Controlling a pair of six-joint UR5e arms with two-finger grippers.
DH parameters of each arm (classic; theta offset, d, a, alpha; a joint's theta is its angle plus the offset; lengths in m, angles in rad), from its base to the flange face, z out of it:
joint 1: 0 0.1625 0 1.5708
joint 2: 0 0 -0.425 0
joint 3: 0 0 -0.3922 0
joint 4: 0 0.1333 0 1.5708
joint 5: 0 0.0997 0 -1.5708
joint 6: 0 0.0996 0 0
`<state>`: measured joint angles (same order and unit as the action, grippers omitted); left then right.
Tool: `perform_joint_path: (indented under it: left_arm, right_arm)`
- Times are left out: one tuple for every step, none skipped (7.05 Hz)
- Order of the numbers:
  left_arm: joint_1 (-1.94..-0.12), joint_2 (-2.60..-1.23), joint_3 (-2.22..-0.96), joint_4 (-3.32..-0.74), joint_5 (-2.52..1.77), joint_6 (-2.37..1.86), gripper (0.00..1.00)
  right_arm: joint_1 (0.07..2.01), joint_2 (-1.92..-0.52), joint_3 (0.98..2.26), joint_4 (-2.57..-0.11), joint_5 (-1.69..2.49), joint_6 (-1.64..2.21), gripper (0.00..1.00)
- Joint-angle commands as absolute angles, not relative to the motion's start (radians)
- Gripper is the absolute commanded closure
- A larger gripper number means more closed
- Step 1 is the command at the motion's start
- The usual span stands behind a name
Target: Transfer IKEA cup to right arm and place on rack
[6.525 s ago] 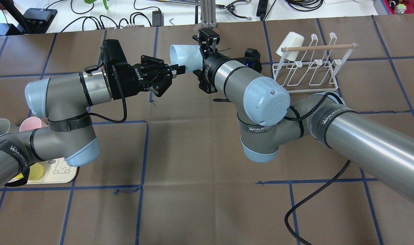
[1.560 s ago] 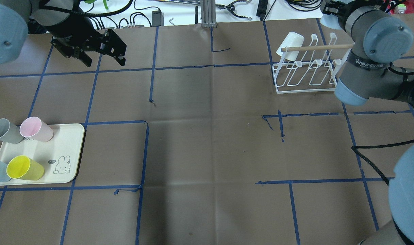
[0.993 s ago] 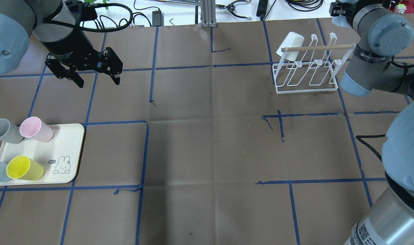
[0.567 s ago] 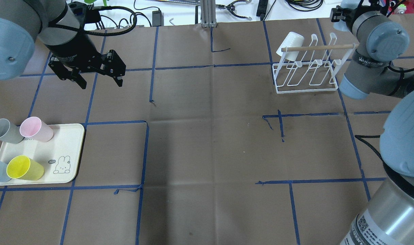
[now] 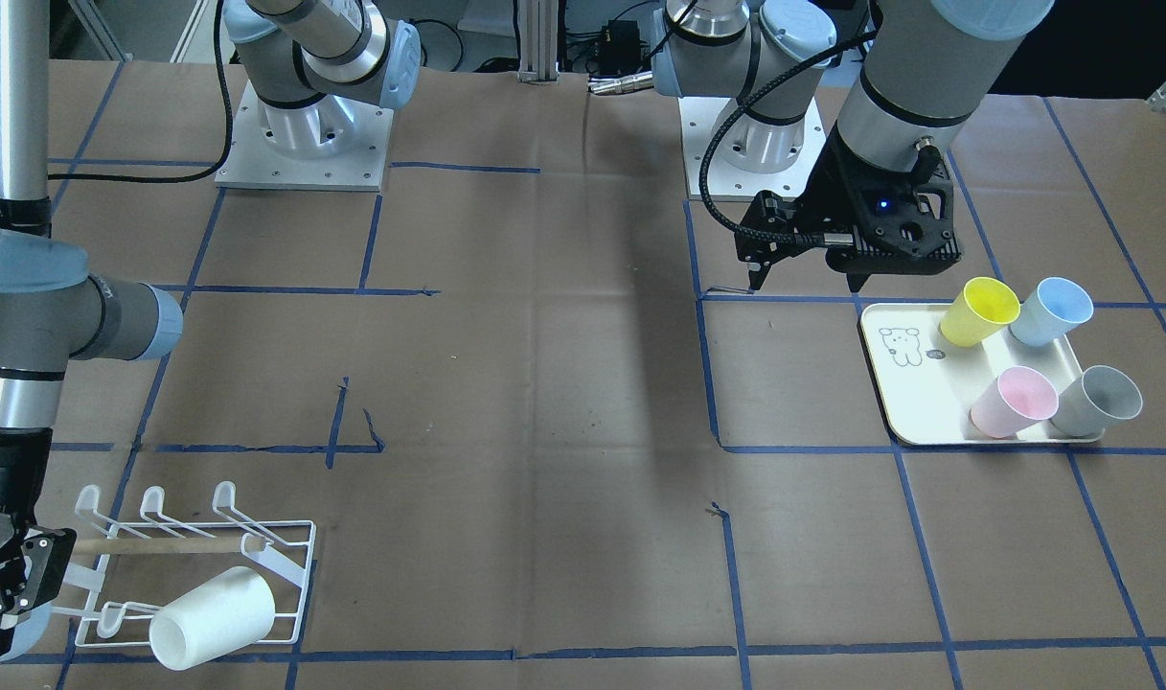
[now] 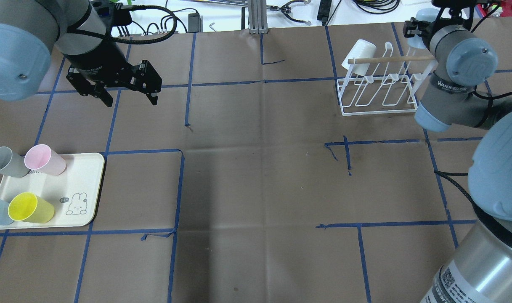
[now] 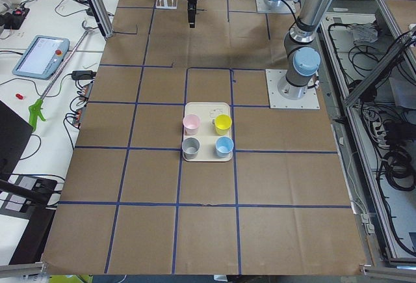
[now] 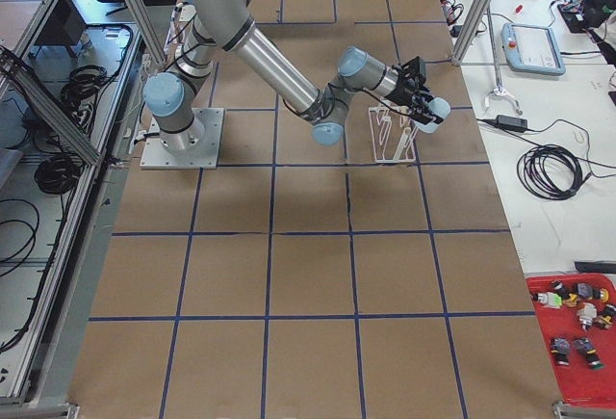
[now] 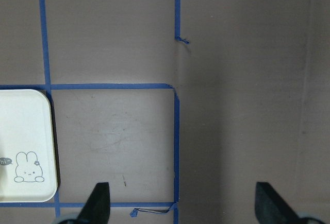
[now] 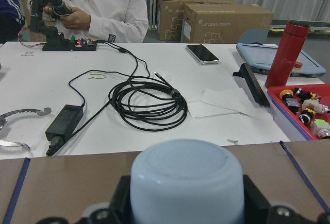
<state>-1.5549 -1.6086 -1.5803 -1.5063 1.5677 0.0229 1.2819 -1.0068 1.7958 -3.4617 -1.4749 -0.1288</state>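
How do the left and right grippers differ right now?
The left gripper is open, its fingers spread wide and empty; the right gripper is shut on a pale blue cup. The left gripper hangs over bare table, pointing down; the right gripper points outward and partly down, beside the rack, which holds a white cup. Both are black and two-fingered.

a black strap (image 6: 450,86) on the right arm (image 6: 460,110) reads "wanjeed", and the arm's blue joint cap (image 6: 470,63) bears a "ur" mark. the cardboard boxes (image 10: 227,22) are printed "universal robots". on the cream tray (image 9: 26,126) a small bubble (image 9: 5,160) beside the rabbit drawing (image 9: 27,166) says "hi~".
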Motion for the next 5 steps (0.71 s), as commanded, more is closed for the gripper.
perform_joint_path:
  left_arm:
    - [-1.557,-1.609,-1.583,-1.496,1.568,0.025,0.01]
    - [-1.557,-1.609,-1.583,-1.496,1.568,0.025,0.01]
    - [-1.557,-1.611,-1.583,-1.496,1.568,0.025,0.01]
    - [-1.557,-1.611,-1.583,-1.496,1.568,0.025,0.01]
    - [-1.557,-1.611,-1.582,-1.496,1.568,0.025,0.01]
  right_arm:
    - [1.295,-1.005,1.816,-3.478,-1.477,-0.127,0.90]
    - [1.301,-1.005,1.818,-3.479,-1.479,-0.126,0.90]
    - [1.301,-0.996,1.819,-3.487,-1.479,-0.124,0.89]
    - [1.301,-0.991,1.819,-3.500,-1.477,-0.132,0.64]
    - [1.299,-0.991,1.819,-3.499,-1.482,-0.112,0.02]
